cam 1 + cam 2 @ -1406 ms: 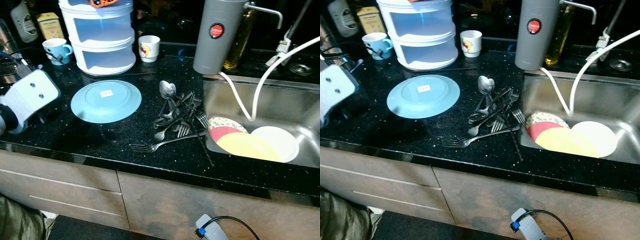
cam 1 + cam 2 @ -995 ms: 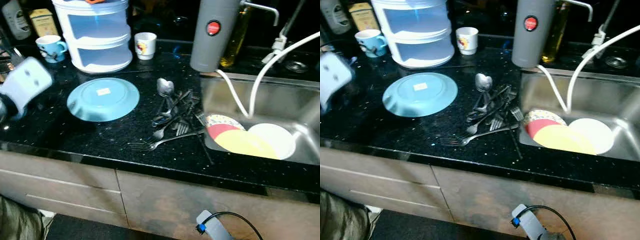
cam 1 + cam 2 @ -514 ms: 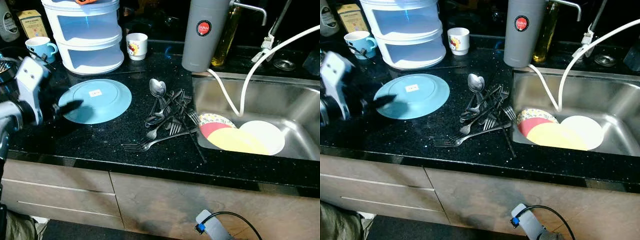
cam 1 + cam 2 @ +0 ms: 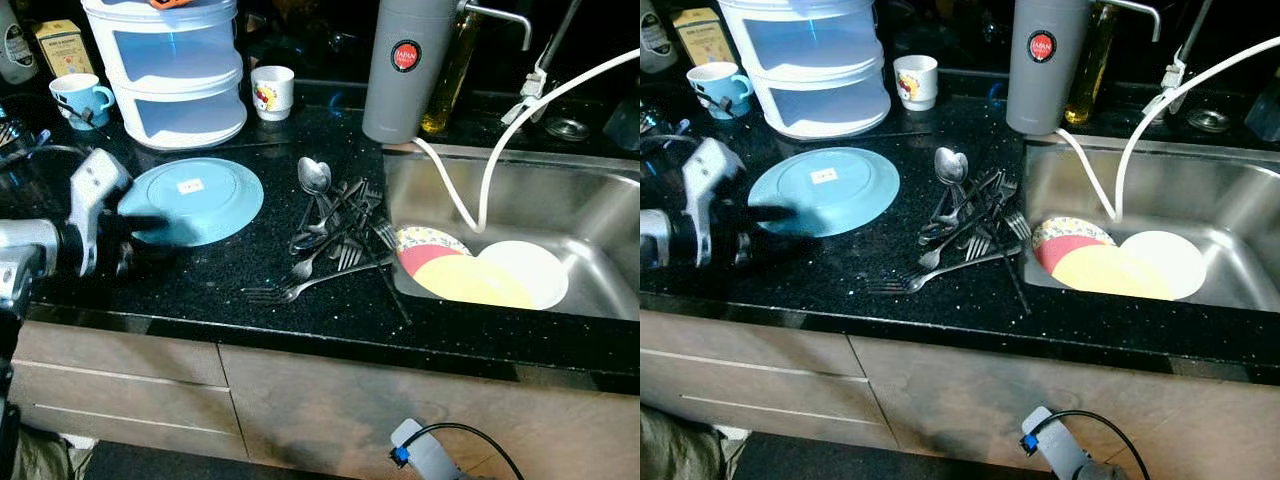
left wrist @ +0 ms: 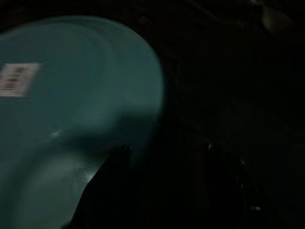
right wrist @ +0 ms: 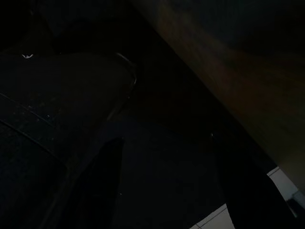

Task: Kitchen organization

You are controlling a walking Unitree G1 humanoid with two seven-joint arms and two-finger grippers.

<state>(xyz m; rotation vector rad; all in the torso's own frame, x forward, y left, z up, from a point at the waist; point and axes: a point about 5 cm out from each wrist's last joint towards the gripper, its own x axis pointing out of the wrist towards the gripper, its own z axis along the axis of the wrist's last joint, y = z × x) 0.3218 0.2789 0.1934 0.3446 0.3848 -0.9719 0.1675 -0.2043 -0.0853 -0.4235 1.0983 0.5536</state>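
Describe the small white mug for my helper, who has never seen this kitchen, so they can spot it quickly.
On the black speckled countertop, look behind the round light-blue plate to the tall white stacked container. Just right of it stands the small white mug, with a red-and-yellow picture, unlike the light-blue mug with blue handle on the left.

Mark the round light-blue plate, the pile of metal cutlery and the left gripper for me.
Round light-blue plate (image 4: 205, 190), left eye view, bare centre.
Pile of metal cutlery (image 4: 335, 225), left eye view, tangled middle.
Left gripper (image 4: 150, 228), left eye view, between fingertips.

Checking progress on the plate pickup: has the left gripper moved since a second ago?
Yes. The left gripper has swung down and in toward the blue plate, its fingers now at the plate's near edge.
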